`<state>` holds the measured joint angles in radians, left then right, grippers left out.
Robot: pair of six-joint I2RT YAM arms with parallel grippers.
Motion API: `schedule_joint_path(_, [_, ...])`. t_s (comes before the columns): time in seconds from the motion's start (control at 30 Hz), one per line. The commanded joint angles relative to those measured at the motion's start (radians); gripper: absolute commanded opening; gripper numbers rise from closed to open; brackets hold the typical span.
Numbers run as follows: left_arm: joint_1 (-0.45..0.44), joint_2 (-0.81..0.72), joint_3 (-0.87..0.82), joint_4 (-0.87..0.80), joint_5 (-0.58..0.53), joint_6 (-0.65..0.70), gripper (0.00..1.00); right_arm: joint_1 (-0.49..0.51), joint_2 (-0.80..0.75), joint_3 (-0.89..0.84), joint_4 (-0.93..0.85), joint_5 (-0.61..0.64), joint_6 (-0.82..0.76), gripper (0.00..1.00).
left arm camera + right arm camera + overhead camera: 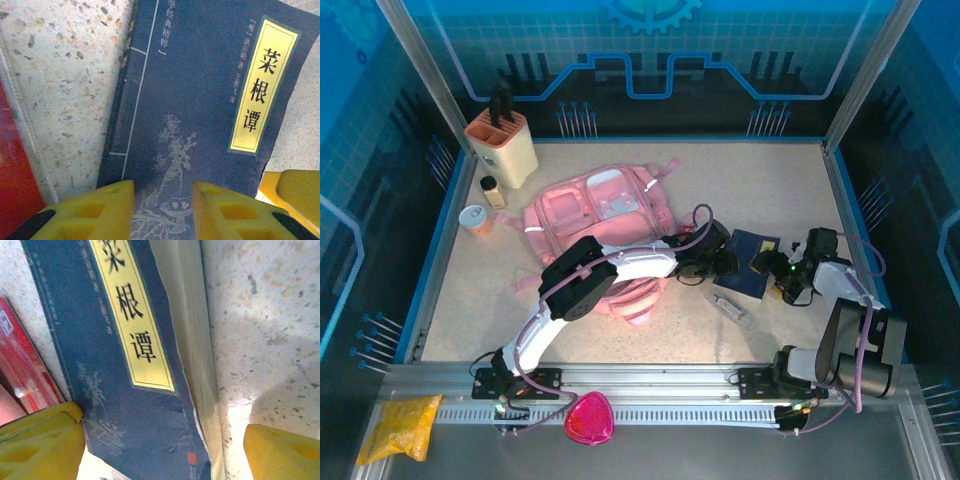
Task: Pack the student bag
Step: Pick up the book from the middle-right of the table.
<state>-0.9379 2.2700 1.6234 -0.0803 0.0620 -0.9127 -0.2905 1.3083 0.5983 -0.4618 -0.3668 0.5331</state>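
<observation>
Finds both arms at a dark blue book [752, 262] [200, 100] [100, 365] with a yellow title label, lying flat on the speckled surface right of centre. Places the left end effector [718, 260] [162, 212] over one end of the book, fingers partly parted, cover showing in the gap and nothing seen clamped. Sets the right end effector [783, 268] [160, 447] on the book's other side, fingers spread wide either side of a corner, gripping nothing.

Puts the student bag [605, 205] well to the left of both, flat at mid-surface, front pockets up, long axis running away from the bases and leaning left. Makes the left arm the nearer one, its links crossing the bag's near edge; suggests a leftward carry for the book. Cannot tell whether the bag's main opening is unzipped.

Notes a clear pen-like item [730, 306] just on the near side of the book. Lists a tan holder [503, 150], small bottle [492, 190] and cup [476, 218] at far left, off that path, plus a magenta pouch [590, 418] and yellow packet [400, 427] by the near rail.
</observation>
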Motion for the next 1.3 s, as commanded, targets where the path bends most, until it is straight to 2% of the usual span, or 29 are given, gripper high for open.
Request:
schedule_joint_path(0.0, [-0.001, 0.033, 0.034, -0.060, 0.016, 0.028, 0.35, 0.046, 0.034, 0.017, -0.027, 0.000, -0.027, 0.82])
schedule_joint_path(0.13, [-0.001, 0.045, 0.039, -0.072, 0.023, 0.030, 0.35, 0.072, 0.045, 0.028, -0.018, -0.040, -0.029, 0.79])
schedule_joint_path(0.47, [-0.002, 0.050, 0.036, -0.099, 0.007, 0.038, 0.34, 0.094, -0.034, 0.080, -0.093, 0.002, -0.050, 0.71])
schedule_joint_path(0.67, [-0.001, 0.051, 0.036, -0.098, 0.006, 0.040, 0.34, 0.095, -0.089, 0.085, -0.117, 0.014, -0.062, 0.60])
schedule_joint_path(0.87, [-0.002, 0.053, 0.036, -0.095, 0.015, 0.038, 0.34, 0.094, -0.055, 0.103, -0.139, -0.001, -0.090, 0.48])
schedule_joint_path(1.13, [-0.002, 0.051, 0.038, -0.089, 0.018, 0.038, 0.34, 0.088, -0.089, 0.103, -0.129, 0.003, -0.084, 0.35])
schedule_joint_path(1.27, [-0.001, 0.049, 0.040, -0.089, 0.019, 0.040, 0.35, 0.076, -0.070, 0.101, -0.127, -0.022, -0.087, 0.30])
